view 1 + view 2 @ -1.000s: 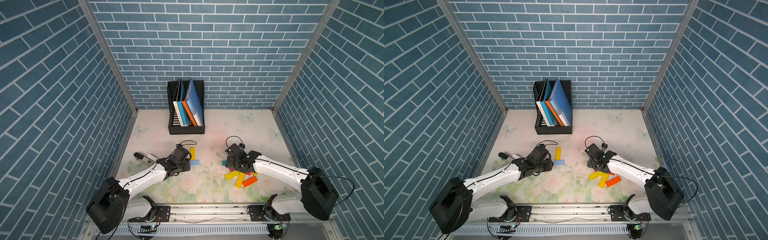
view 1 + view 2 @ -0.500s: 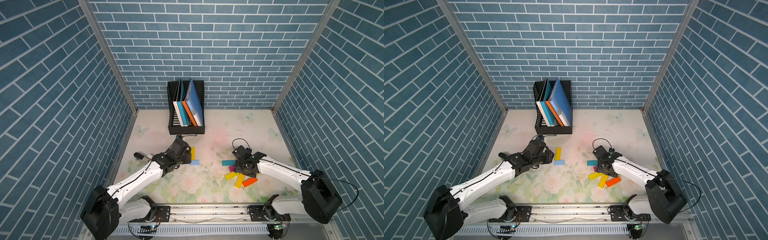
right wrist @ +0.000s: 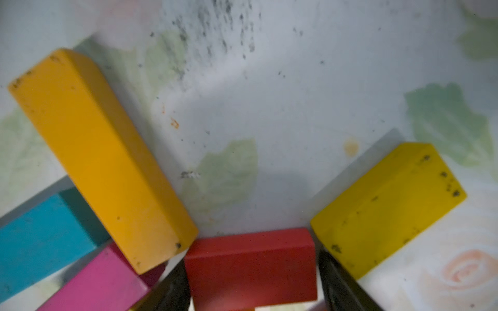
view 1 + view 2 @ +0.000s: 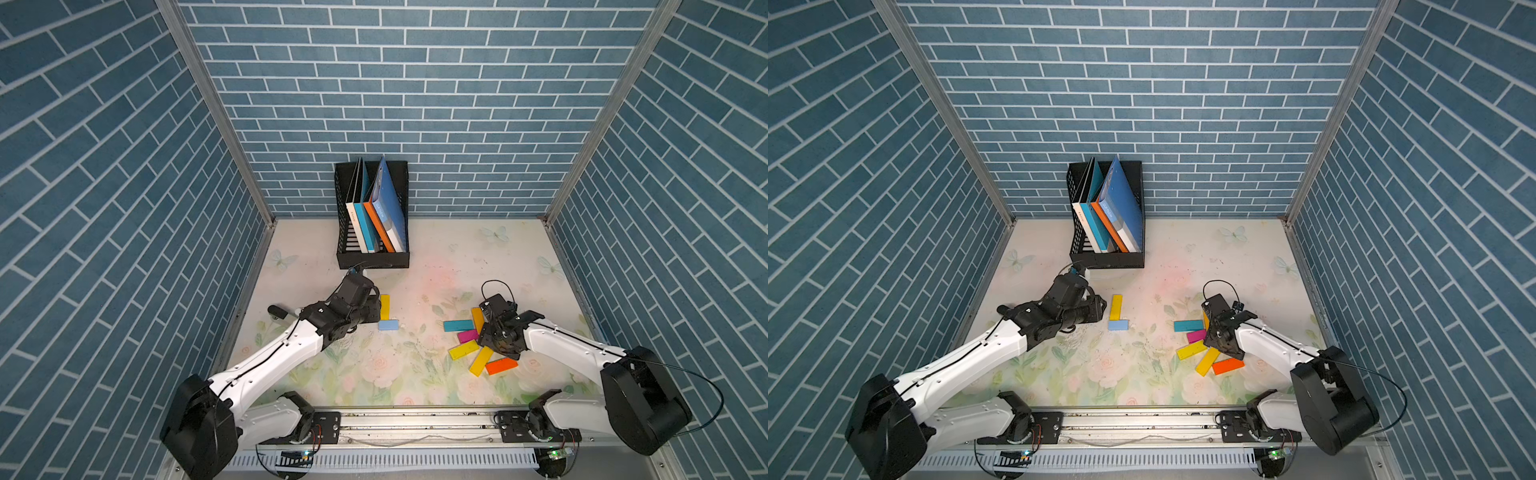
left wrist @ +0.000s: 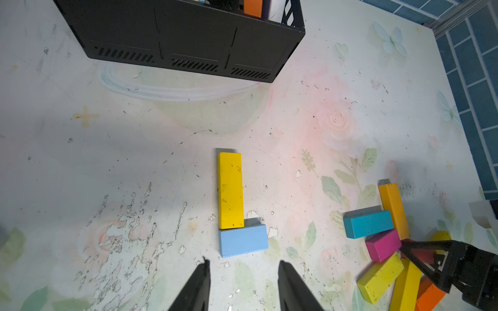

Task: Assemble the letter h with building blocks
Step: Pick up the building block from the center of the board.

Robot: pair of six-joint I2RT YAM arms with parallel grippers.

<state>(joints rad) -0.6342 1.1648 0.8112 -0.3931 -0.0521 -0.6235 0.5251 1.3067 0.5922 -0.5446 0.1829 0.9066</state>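
A yellow block (image 5: 230, 191) lies flat with a light blue block (image 5: 243, 240) across its near end, making an L; both top views show the pair (image 4: 385, 306) (image 4: 1118, 325). My left gripper (image 5: 242, 265) hovers just short of the light blue block, open and empty. At the right lies a loose pile: teal (image 4: 458, 325), magenta (image 4: 468, 336), yellow (image 4: 464, 350), amber (image 4: 481, 360) and orange (image 4: 501, 365) blocks. My right gripper (image 3: 253, 272) is low over this pile. A red block (image 3: 250, 250) sits between its jaws, with a thin gap on one side.
A black file rack (image 4: 372, 257) holding upright books stands at the back, just beyond my left gripper. Blue brick walls close in three sides. An amber block (image 3: 102, 159) and a yellow block (image 3: 388, 210) flank the right gripper's fingers.
My left gripper has opened and drawn back from the light blue block. My right gripper has moved right and down into the pile, and its jaws have narrowed around the red block.
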